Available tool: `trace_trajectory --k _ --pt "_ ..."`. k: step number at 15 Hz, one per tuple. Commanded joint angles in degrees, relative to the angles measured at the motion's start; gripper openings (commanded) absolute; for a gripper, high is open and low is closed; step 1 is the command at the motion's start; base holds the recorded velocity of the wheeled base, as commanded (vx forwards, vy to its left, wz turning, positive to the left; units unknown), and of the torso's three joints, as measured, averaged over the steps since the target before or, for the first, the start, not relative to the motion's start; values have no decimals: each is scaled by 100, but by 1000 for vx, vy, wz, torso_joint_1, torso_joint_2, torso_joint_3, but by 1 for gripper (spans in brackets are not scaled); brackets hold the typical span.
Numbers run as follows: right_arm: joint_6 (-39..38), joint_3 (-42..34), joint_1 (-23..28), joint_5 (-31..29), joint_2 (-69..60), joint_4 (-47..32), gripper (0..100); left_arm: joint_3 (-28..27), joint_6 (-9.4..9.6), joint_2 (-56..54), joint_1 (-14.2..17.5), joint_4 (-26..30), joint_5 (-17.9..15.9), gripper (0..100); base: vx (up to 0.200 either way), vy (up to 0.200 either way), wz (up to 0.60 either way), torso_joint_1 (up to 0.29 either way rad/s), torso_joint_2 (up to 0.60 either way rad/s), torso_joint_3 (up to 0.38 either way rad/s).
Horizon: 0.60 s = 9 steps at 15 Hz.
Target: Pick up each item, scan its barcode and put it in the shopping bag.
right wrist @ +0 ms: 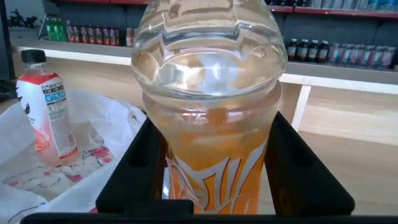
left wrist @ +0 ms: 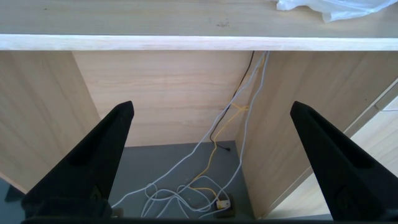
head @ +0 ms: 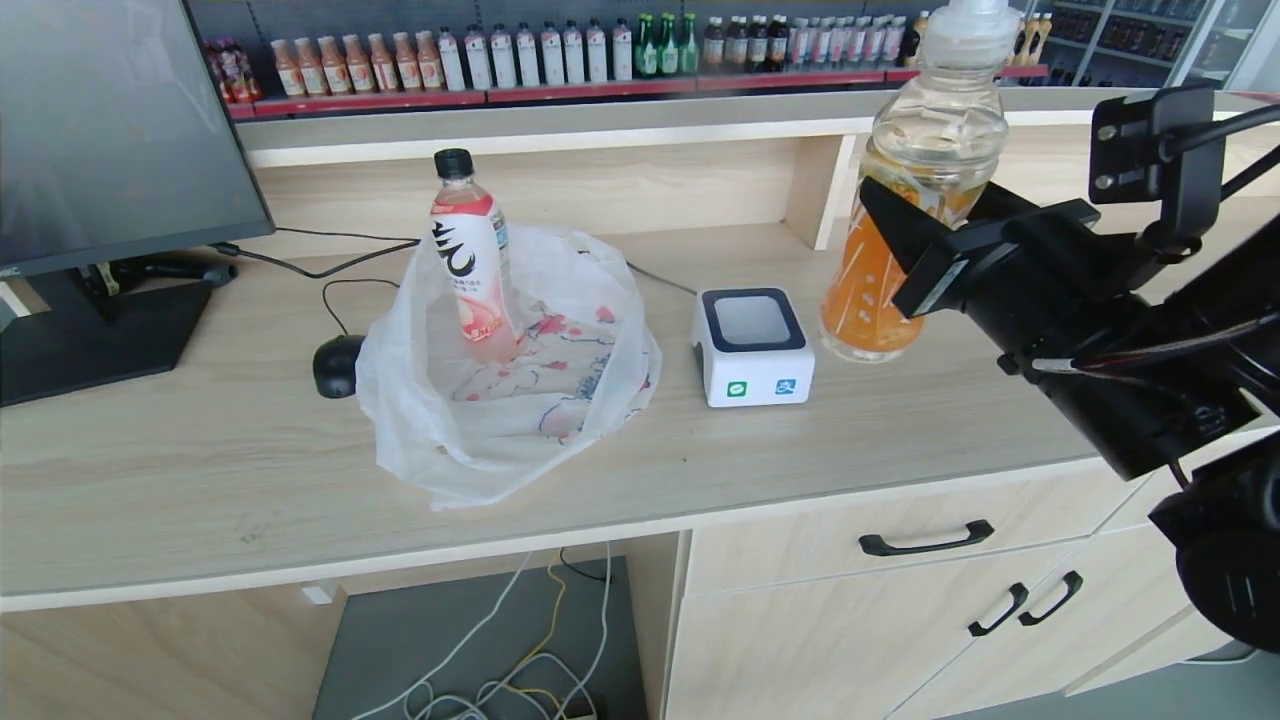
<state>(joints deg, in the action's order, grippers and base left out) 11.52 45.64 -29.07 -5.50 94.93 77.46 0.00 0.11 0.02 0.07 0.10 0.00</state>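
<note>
Right gripper pinching the orange bottle beside the scanner

The right gripper (head: pixel 905 228) has its two fingers pressed against the sides of the orange bottle (head: pixel 930 150), which is upright over the right part of the counter (head: pixel 200 470); whether its base touches the surface cannot be told. Just to its left sits the white scanner (head: pixel 752 345), about midway along the counter. Further left the white shopping bag (head: pixel 600 400) lies open, and a pink bottle (head: pixel 470 270) with a black cap stands upright inside it. A black mouse (head: pixel 335 365) lies against the bag's left side, and a monitor (head: pixel 110 130) stands at the back left corner. The left gripper (left wrist: pixel 211 107) hangs higher than the counter top with its fingers spread wide, facing the open recess where cables (left wrist: pixel 205 186) lie.
</note>
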Motion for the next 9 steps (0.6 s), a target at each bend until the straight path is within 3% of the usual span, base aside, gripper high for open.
trace_trajectory --k 1,9 --pt "-1 33 69 -4 78 32 0 0 7 -2 1 -1 0 100 0 200 0 2 7 2" --pt "-45 112 139 -4 87 59 0 0 -2 -2 1 -1 0 100 0 200 0 2 -1 2"
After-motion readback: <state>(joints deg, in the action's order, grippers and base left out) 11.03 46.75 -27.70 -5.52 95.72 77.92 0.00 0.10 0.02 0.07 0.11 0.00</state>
